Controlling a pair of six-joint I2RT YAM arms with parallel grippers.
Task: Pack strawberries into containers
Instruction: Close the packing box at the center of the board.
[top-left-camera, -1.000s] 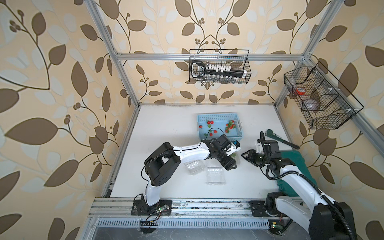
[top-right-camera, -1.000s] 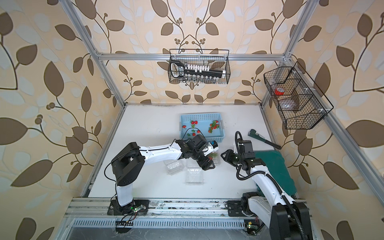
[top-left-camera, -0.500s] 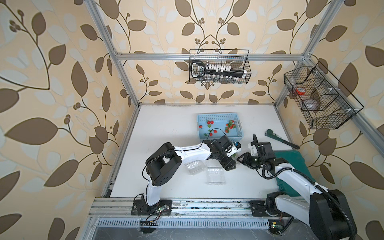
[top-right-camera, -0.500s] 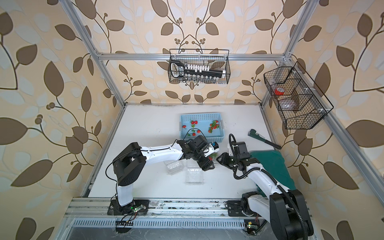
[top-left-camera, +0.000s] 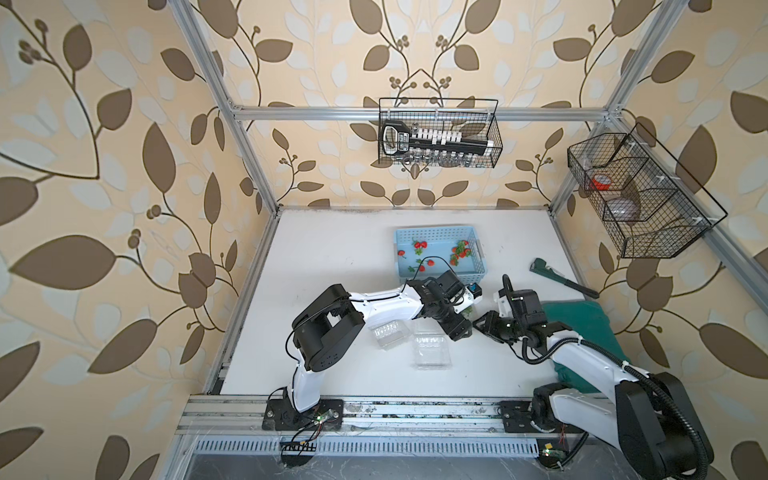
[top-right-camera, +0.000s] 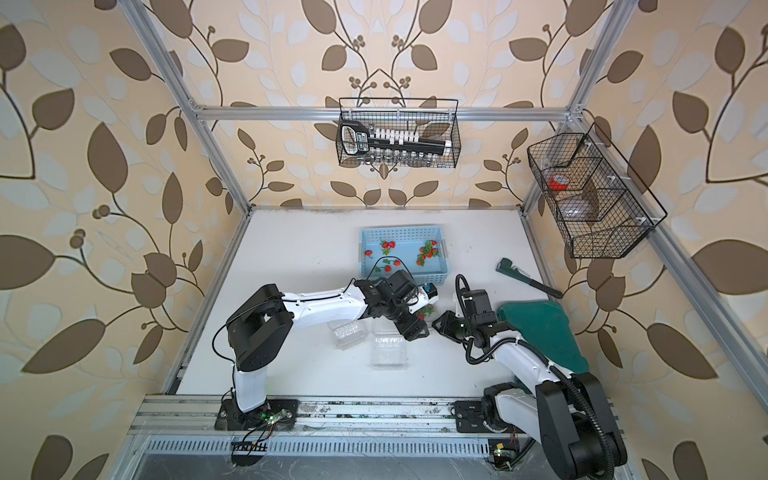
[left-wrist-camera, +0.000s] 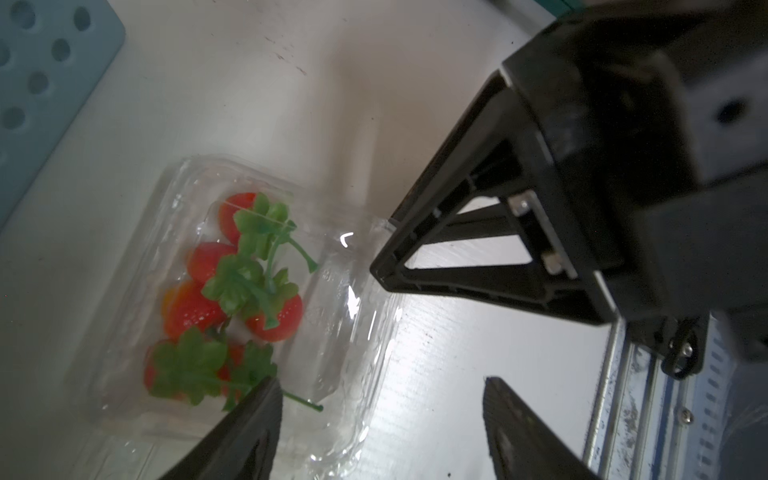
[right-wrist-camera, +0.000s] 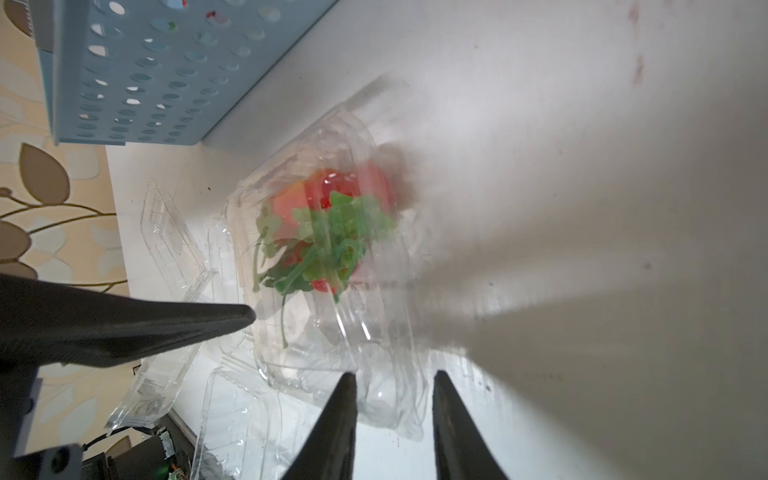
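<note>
A white tabletop (top-left-camera: 332, 257) fills the lower middle of both top views. A dark green folded cloth (top-left-camera: 582, 328) lies at its right edge, and a light blue perforated plastic basket (top-left-camera: 434, 229) sits toward the back, just right of centre. The two arms meet mid-frame, in front of the basket.

The left gripper (top-left-camera: 459, 332) hangs there with its jaws well apart, gripping nothing. The right gripper (top-left-camera: 482, 325) is just to its right, with its jaws a narrow gap apart. The right wrist view shows clear plastic between the tips, but I cannot tell whether they pinch it.

That plastic belongs to a small clear hinged clamshell (left-wrist-camera: 345, 316) lying closed beneath the left wrist. It holds a handful of small red strawberries with green tops (left-wrist-camera: 191, 307). Two empty clear clamshells (top-left-camera: 430, 351) lie just below centre. More loose strawberries (top-left-camera: 422, 245) sit in the basket.
</note>
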